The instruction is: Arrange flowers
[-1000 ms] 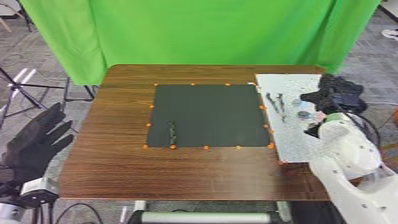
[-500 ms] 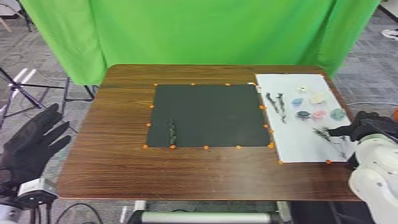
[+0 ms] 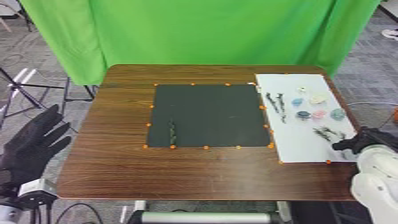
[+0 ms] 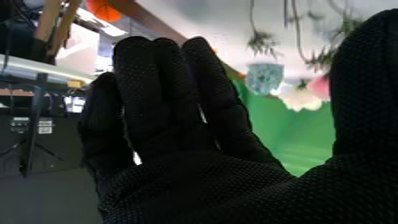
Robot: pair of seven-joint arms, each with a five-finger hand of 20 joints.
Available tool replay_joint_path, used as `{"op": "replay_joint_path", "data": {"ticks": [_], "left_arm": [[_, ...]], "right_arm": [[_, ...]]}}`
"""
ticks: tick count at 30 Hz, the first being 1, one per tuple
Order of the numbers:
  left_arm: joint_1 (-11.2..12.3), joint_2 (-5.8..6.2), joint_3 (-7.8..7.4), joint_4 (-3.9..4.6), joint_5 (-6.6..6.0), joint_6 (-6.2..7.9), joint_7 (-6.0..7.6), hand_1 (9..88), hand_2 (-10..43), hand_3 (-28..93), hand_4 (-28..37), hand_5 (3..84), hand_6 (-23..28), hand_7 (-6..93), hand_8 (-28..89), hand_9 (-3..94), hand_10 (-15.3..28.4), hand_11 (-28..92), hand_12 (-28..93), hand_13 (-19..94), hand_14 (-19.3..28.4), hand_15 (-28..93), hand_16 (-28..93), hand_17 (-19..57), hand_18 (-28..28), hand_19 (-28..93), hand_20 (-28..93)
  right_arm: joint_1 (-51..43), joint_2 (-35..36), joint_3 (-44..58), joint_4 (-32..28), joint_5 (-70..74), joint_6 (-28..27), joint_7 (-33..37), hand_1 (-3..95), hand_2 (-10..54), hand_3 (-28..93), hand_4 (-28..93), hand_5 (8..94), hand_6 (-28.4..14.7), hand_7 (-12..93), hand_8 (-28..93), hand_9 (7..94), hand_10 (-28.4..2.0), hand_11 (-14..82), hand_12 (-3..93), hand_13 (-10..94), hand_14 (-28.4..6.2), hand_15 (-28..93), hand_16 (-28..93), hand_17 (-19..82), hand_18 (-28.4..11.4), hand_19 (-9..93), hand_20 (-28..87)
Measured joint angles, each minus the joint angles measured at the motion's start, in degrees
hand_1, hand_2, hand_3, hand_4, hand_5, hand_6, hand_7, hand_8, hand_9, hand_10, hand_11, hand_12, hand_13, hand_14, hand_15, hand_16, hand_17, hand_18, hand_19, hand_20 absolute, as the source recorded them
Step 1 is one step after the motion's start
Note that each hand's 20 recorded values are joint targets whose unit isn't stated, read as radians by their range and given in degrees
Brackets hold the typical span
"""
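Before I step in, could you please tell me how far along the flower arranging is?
It looks barely begun: one sprig lies on the dark mat. Nothing is in hand: the right hand is open at the white board's right edge, the left hand open beside the table. The blossoms and other stems on the board seem left to place.

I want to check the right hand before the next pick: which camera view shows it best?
The right wrist view: the right hand is close up there, with palm, straight fingers and wide-set thumb distinguishable. The head view shows it small, from above, at the right edge of the white sheet.
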Motion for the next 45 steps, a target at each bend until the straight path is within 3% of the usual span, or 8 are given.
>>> {"op": "replay_joint_path", "data": {"ticks": [6, 11, 13, 16, 19, 30, 36, 45], "left_arm": [[0.0, 0.00, 0.03, 0.00, 0.00, 0.00, 0.01, 23.2, -4.8, 71, -28.3, 20.9, 0.1, 19.3, -10, 17.0, 8.4, 10, 20, 13, 11.7, 14, 8, -11.9, 17.6, 33, 9], [0.0, 0.00, 0.05, 0.01, 0.00, 0.00, -0.02, 23.3, -4.7, 71, -28.3, 20.9, 0.0, 19.3, -10, 16.9, 8.4, 9, 20, 13, 11.7, 14, 8, -11.9, 17.6, 33, 9], [0.0, 0.00, 0.05, 0.02, 0.00, 0.00, -0.06, 23.3, -4.7, 71, -28.3, 20.9, 0.1, 19.3, -10, 16.9, 8.4, 9, 20, 13, 11.7, 14, 8, -11.9, 17.6, 33, 9], [0.0, 0.00, 0.06, 0.02, 0.00, 0.00, -0.17, 23.2, -4.7, 71, -28.3, 20.9, 0.1, 19.3, -10, 16.9, 8.4, 10, 20, 13, 11.7, 14, 8, -11.9, 17.6, 33, 9], [0.0, -0.06, 0.09, 0.03, 0.00, 0.00, -0.25, 23.2, -4.7, 71, -28.3, 20.9, 0.1, 19.2, -10, 17.0, 8.4, 10, 20, 13, 11.6, 14, 8, -11.9, 17.6, 33, 9], [-0.1, -0.06, 0.19, 0.07, 0.00, 0.01, -0.35, 23.1, -4.2, 71, -28.3, 20.9, 0.0, 19.4, -10, 17.0, 8.4, 9, 20, 13, 11.6, 14, 8, -11.8, 17.5, 32, 9], [-0.1, -0.06, 0.21, 0.09, -0.01, 0.02, -0.34, 23.1, -4.1, 71, -28.3, 20.9, 0.0, 19.4, -10, 16.9, 8.4, 9, 20, 13, 11.6, 14, 8, -11.8, 17.5, 32, 9], [-0.2, -0.06, 0.20, 0.10, -0.01, 0.02, -0.37, 23.2, -4.1, 71, -28.3, 20.9, 0.1, 19.2, -10, 17.0, 8.4, 10, 20, 13, 11.6, 14, 8, -11.8, 17.5, 32, 9]], "right_arm": [[0.0, -0.4, -1.4, 0.7, -0.3, -0.5, 0.0, 22.9, -9.5, 76, -28, 52.2, -6.8, 35, -12, 51.5, -16.0, 53.7, 36.9, 48, -14.5, 75, 25, 16, -23.6, 75, 53], [0.3, -0.4, -2.4, 0.9, -1.7, -0.2, 0.1, 32.4, -9.5, 80, -28, 59.8, -2.1, 42, -14, 62.2, -13.5, 54.6, 37.5, 59, -11.4, 74, 29, 21, -23.2, 77, 52], [0.5, -0.4, -3.0, 1.1, -2.6, 0.2, 0.0, 38.3, -9.5, 76, -28, 62.0, -1.5, 41, 4, 66.1, -12.6, 52.9, 40.7, 62, -10.3, 73, 30, 22, -23.1, 78, 51], [0.6, -0.4, -3.7, 1.4, -3.8, 1.2, -0.2, 45.9, -9.5, 75, -28, 66.3, -0.4, 44, 7, 71.1, -10.0, 45.2, 51.9, 66, -9.1, 74, 32, 24, -22.6, 79, 51], [0.5, -0.6, -4.2, 1.8, -4.4, 2.9, -0.8, 49.7, -9.4, 75, -28, 69.6, 0.2, 44, 6, 75.0, -9.1, 42.2, 55.3, 69, -8.6, 74, 32, 25, -22.3, 80, 50], [-1.3, -0.9, -3.5, 2.6, -6.9, 8.6, -8.2, 47.4, -9.5, 83, -28, 70.0, -0.1, 49, 7, 75.6, -9.1, 48.8, 57.8, 69, -9.1, 79, 35, 25, -21.9, 81, 52], [-3.0, -1.3, -3.6, 2.6, -7.0, 14.9, -8.9, 44.3, -9.5, 85, -21, 71.4, -0.9, 51, 9, 77.1, -9.9, 54.4, 55.7, 69, -9.7, 82, 36, 26, -22.2, 82, 53], [-3.4, -1.8, -3.3, -3.5, -4.2, 19.1, -6.6, 42.3, -9.5, 86, -16, 71.4, -1.2, 55, 9, 78.3, -10.0, 59.3, 55.1, 71, -10.4, 85, 38, 27, -22.8, 84, 54]]}}
